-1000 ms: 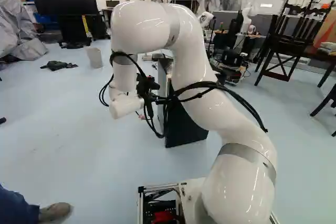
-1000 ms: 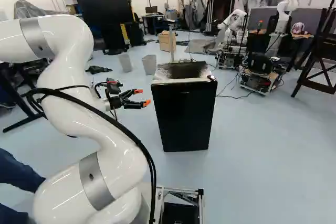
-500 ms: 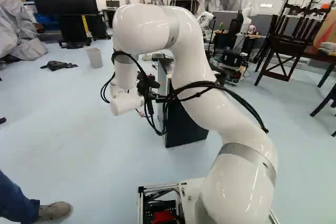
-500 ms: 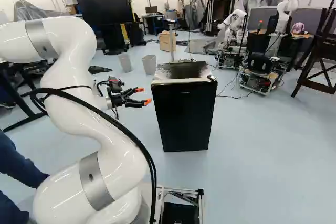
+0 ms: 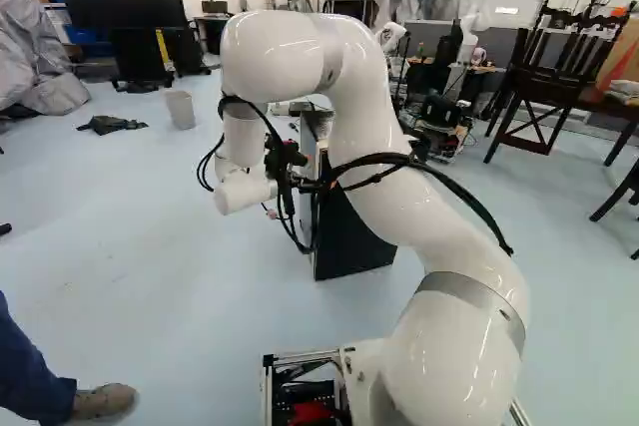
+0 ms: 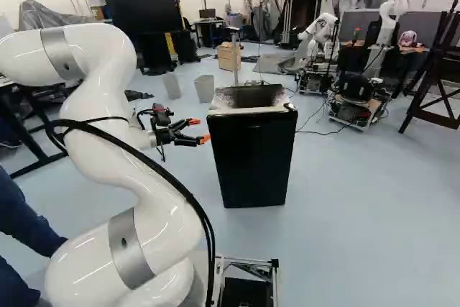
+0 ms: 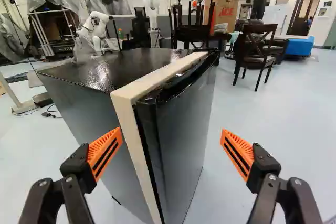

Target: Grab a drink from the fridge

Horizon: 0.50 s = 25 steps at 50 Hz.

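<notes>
Tool (image 6: 200, 130) held wide open, orange pads (image 7: 105, 153) well apart. Black fridge (image 6: 253, 159) sighted near, at 12 o'clock ahead of the tool; pale strip (image 7: 131, 124) seen along its door edge. Dark chair (image 7: 256, 51) noted beyond, toward 1 o'clock. In right base view, grey bin (image 6: 204, 89) placed at 11 o'clock from fridge.

Your L base view: arm (image 5: 364, 127) blocks part of fridge (image 5: 349, 251). Wrist view crops fridge btm; you can't see inside.
</notes>
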Tool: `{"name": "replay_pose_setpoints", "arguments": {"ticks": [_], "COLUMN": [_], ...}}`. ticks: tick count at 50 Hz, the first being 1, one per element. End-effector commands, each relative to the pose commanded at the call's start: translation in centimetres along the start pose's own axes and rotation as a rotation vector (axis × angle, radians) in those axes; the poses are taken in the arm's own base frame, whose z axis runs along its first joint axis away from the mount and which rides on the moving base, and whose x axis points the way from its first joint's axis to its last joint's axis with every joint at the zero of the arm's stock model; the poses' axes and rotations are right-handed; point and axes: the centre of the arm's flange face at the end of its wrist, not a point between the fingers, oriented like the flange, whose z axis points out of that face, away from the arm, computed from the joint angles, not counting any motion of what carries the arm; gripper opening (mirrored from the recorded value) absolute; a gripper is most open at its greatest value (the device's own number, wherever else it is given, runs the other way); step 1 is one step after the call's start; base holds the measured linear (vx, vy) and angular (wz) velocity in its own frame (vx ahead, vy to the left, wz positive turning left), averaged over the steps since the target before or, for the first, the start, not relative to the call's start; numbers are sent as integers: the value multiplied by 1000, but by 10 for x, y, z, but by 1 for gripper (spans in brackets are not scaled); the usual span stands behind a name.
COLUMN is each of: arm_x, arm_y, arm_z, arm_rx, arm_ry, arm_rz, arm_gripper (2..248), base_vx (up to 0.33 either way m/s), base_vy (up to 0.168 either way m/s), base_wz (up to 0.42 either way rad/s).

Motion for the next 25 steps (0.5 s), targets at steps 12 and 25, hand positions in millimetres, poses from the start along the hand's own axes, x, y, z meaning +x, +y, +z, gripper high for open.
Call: {"name": "replay_pose_setpoints", "arguments": {"ticks": [12,25], "arm_x": [1,2], "arm_y": [2,1], "arm_z": [7,15], "arm_rx": [-13,-28], "arm_ry": [1,1], "arm_rz": [1,6], "arm_gripper": [247,247], "base_vx": [0,0], "base_vy": [0,0], "base_wz": [0,0]}}
